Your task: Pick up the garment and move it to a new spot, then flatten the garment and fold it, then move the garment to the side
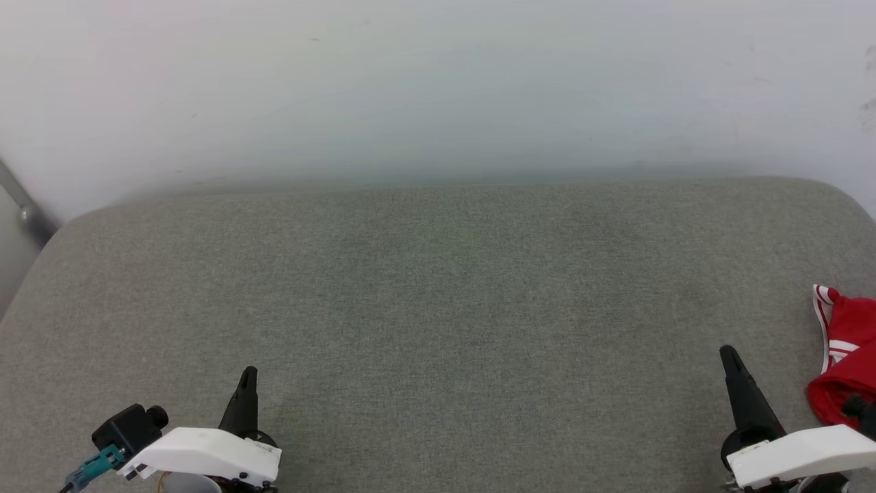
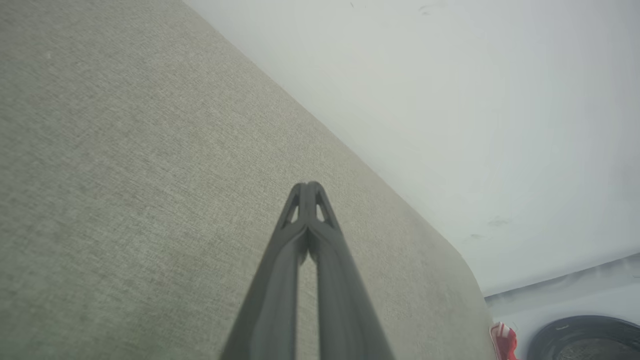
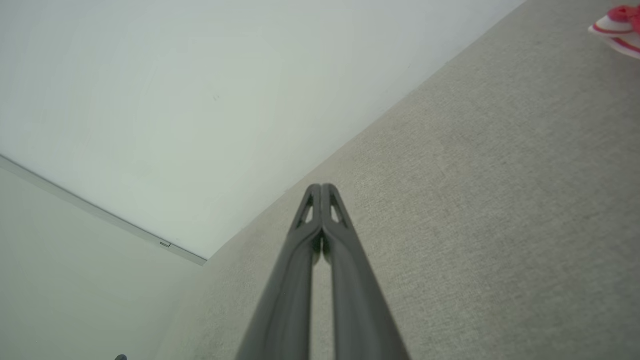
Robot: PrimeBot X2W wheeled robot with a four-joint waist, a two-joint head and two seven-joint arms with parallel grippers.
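Observation:
The garment (image 1: 847, 356) is a red bunch with red-white striped trim, lying at the far right edge of the grey fabric surface (image 1: 438, 308) and cut off by the head view's border. A corner of the garment (image 3: 617, 25) shows at the top right of the right wrist view, and a red scrap of the garment (image 2: 502, 340) at the bottom right of the left wrist view. My right gripper (image 1: 727, 352) is shut and empty, a short way left of the garment. My left gripper (image 1: 250, 373) is shut and empty at the lower left, far from it.
A pale wall (image 1: 438, 89) rises behind the grey surface, which has rounded far corners. A grey bar (image 1: 24, 205) slants at the left edge. A dark round object (image 2: 585, 340) sits beyond the surface's end in the left wrist view.

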